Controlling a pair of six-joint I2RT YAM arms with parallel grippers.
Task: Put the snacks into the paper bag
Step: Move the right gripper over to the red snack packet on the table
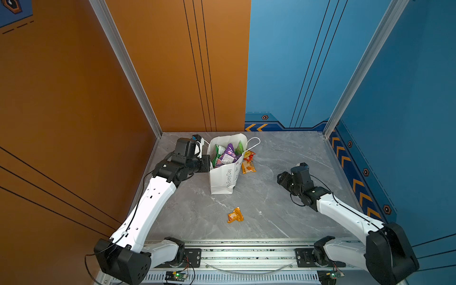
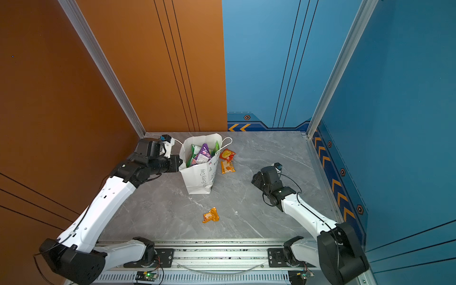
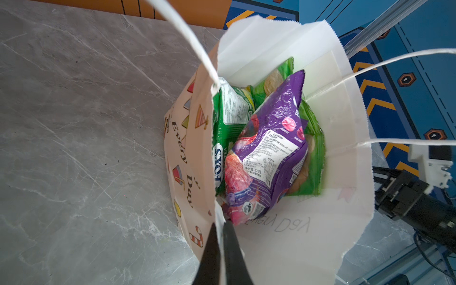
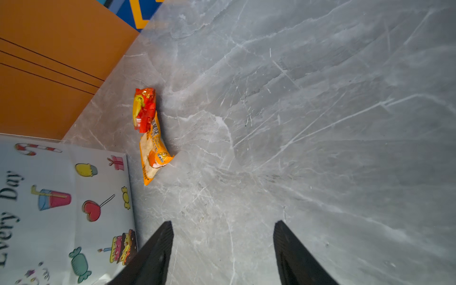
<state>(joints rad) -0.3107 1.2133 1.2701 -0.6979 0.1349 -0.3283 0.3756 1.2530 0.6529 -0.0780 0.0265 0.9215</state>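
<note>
The left arm [image 1: 148, 209] stretches from the near left corner toward the far left, its wrist bent right, and the left gripper [image 3: 219, 223] is clenched on the left rim of the paper bag [image 1: 223, 180], black fingers pinching the paper edge. The right arm [image 1: 345, 214] reaches in low from the near right, with the right gripper [image 4: 223, 224] spread wide, holding nothing and hanging above bare table [image 1: 283, 209].

The bag stands upright at far centre-left, mouth open. A purple packet [image 3: 271, 138] lies on top inside it, with a green-white Fox's packet [image 3: 229, 116] and a green chips packet [image 3: 313, 158] beside and under it. Just right of the bag a red packet [image 1: 248, 155] overlaps an orange packet [image 1: 248, 166] on the table, close under the bag's right cord handle [image 1: 254, 142]. A small orange packet [image 1: 235, 215] lies alone nearer the front, well apart from both grippers.

The orange wall [image 1: 74, 123] runs close behind the left arm; grey marble lies open between the right gripper and the two packets
</note>
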